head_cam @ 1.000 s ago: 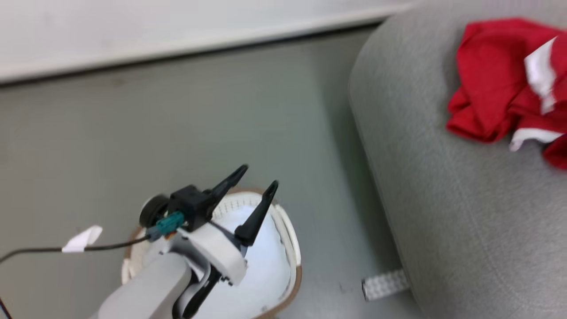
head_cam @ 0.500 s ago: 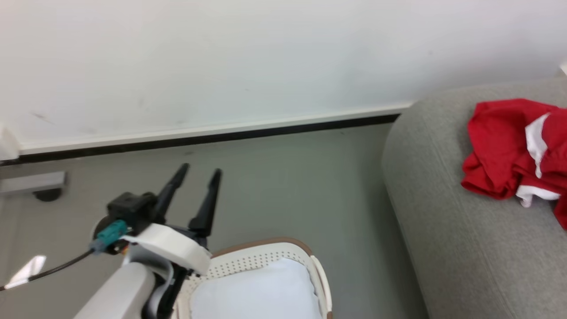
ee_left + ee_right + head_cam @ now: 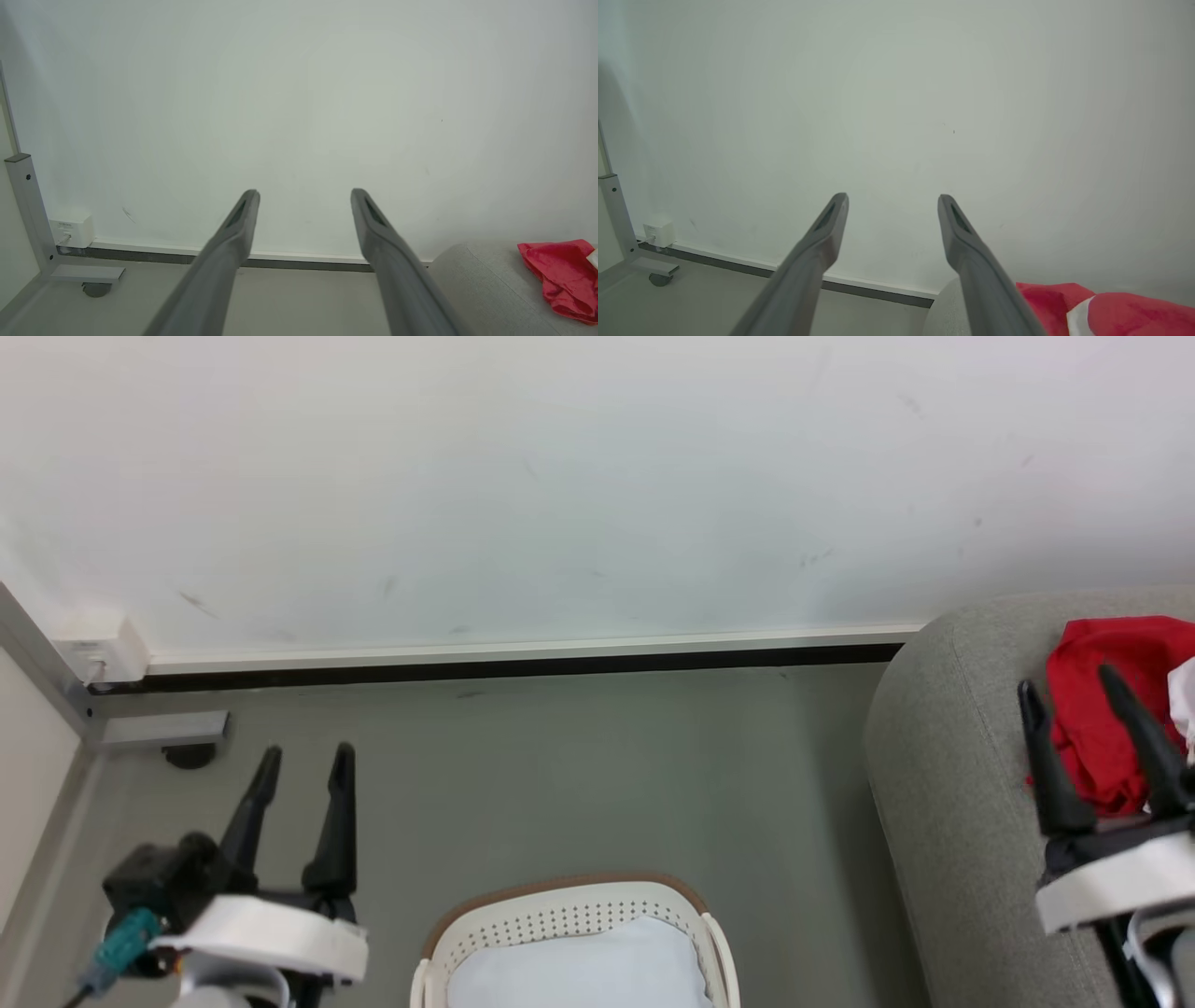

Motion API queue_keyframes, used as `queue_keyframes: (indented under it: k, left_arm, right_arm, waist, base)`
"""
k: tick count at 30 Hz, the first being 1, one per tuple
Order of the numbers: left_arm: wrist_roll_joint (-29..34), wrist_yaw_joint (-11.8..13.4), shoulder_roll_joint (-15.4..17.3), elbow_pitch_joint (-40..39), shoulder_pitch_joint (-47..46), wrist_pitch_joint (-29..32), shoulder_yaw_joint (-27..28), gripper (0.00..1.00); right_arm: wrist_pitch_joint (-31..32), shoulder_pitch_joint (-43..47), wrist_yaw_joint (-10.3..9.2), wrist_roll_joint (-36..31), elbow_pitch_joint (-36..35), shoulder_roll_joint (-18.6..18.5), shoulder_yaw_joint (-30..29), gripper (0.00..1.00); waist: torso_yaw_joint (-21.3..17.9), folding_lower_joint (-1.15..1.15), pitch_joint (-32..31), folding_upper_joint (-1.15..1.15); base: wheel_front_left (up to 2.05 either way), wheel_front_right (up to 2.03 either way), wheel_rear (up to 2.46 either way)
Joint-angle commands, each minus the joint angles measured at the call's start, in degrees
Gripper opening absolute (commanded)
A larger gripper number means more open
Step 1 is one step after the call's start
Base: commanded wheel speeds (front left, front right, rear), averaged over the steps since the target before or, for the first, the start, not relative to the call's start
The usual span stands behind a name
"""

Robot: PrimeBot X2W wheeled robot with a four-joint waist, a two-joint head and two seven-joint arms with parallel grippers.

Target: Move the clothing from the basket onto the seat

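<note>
Red clothing (image 3: 1111, 705) lies crumpled on the grey seat (image 3: 952, 775) at the right edge of the head view; the clothing (image 3: 563, 273) (image 3: 1101, 310) and the seat (image 3: 481, 280) also show low in both wrist views. The white basket (image 3: 569, 919) with its brown rim stands on the floor at bottom centre, holding a pale bluish-white sheet (image 3: 583, 971). My left gripper (image 3: 306, 763) (image 3: 304, 195) is open and empty, left of the basket, fingers toward the wall. My right gripper (image 3: 1069, 686) (image 3: 893, 199) is open and empty above the seat, in front of the clothing.
A white wall (image 3: 560, 485) with a dark baseboard (image 3: 504, 667) runs across the back. A grey metal frame with a caster (image 3: 187, 747) and a small white box (image 3: 98, 653) sit in the left corner. Grey floor (image 3: 579, 775) lies between basket and wall.
The head camera has tilted up and turned, so wall fills more of the picture. My left gripper has swung off the basket to its left. My right gripper has come into view over the seat.
</note>
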Motion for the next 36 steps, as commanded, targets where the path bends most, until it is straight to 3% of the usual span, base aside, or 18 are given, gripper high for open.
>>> queue_keyframes:
  k: [1, 6, 17, 36]
  left_arm:
    - [1.99, -0.55, -0.63, 0.14, 1.55, -0.01, 1.07, 1.00]
    - [5.84, -2.73, -4.01, 1.24, 4.59, -0.01, 4.21, 1.00]
    - [13.76, -6.64, -9.29, 2.15, 7.39, -0.01, 10.17, 1.00]
    - [16.66, -8.56, -11.29, 4.09, 6.44, -0.01, 12.37, 1.00]
  right_arm:
    - [-1.55, 2.35, -0.13, -0.87, -0.12, 1.12, -0.30, 1.00]
    - [-6.32, 7.94, -0.13, -2.51, 1.29, 5.89, -1.62, 1.00]
    - [-8.10, 12.95, -0.13, -6.15, 0.26, 12.17, -2.51, 1.00]
    - [-8.12, 12.56, -0.13, -6.43, 0.84, 13.37, -1.85, 1.00]
  waist:
    - [0.18, 0.01, -0.07, 0.00]
    - [0.63, 0.01, -0.13, 0.00]
    - [0.34, 0.01, 0.04, 0.00]
    - [-0.21, 0.01, -0.05, 0.00]
  base:
    - [0.00, 0.00, 0.00]
    - [0.00, 0.00, 0.00]
    - [0.00, 0.00, 0.00]
    - [0.00, 0.00, 0.00]
